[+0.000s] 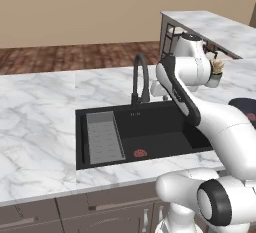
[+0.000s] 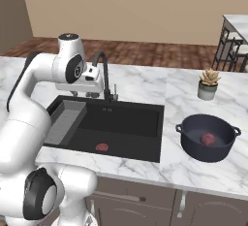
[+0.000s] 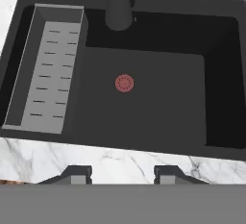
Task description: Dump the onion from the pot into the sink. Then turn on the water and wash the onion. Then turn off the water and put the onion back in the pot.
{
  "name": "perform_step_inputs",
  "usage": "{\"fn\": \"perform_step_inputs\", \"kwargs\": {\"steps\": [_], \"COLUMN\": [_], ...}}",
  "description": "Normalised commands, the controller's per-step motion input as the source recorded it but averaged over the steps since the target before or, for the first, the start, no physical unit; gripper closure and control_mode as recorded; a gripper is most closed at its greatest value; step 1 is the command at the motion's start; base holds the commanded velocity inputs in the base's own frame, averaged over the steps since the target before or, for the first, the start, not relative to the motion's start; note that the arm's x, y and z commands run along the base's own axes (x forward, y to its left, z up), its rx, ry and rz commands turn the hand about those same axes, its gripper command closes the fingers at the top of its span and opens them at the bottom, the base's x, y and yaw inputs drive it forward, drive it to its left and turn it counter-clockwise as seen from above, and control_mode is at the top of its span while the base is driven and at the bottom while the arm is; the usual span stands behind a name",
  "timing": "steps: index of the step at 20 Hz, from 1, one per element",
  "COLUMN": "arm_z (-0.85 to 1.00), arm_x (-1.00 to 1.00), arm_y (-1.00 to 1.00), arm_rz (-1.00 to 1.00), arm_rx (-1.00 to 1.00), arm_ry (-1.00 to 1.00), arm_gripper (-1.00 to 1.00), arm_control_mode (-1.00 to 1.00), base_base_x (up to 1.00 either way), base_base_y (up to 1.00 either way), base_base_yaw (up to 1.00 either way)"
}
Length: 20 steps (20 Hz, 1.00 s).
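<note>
Hovering above the sink (image 3: 144, 103), the gripper (image 3: 123, 174) has its jaws apart with nothing between them; the hand view looks straight down into the black basin, over its near rim. Gripper also visible in the right base view, above the basin's back left part, just beside the faucet (image 2: 102, 72).

Basin contents: grey ribbed tray (image 3: 48, 69) against the left wall, red drain (image 3: 124, 83) mid-floor. No water at the spout; faucet judged off.

Onion (image 2: 208, 138) sits inside the pot (image 2: 208, 137), which stands upright on the worktop right of the sink, near the front edge. Small planter (image 2: 209, 84) behind it, toward the back edge, apart from the pot.

Judgement: first step (dump) not yet done, since the onion is in the pot and the basin holds no bulb. Hand is well apart from the pot; reaching it calls for a swing rightward over the sink's right rim. Jaws parted suits taking the pot's rim or handle.
</note>
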Motion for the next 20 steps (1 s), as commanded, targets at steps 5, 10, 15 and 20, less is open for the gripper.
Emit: {"fn": "perform_step_inputs", "kwargs": {"steps": [5,10,15,20], "arm_z": [0.0,-0.01,-0.06,-0.14], "arm_x": [0.0,-0.25,-0.43,-0.41], "arm_y": [-0.02,-0.37,-0.63,-0.56], "arm_rz": [-0.01,-0.12,-0.22,-0.23], "arm_rx": [0.0,0.08,0.15,0.11], "arm_ry": [-0.03,-0.05,-0.02,0.0], "arm_gripper": [-1.0,-1.0,-1.0,-1.0], "arm_control_mode": [-1.0,-1.0,-1.0,-1.0], "base_base_x": [0.0,0.0,0.0,0.0], "base_base_y": [0.0,0.0,0.0,0.0], "base_base_yaw": [0.0,0.0,0.0,0.0]}}
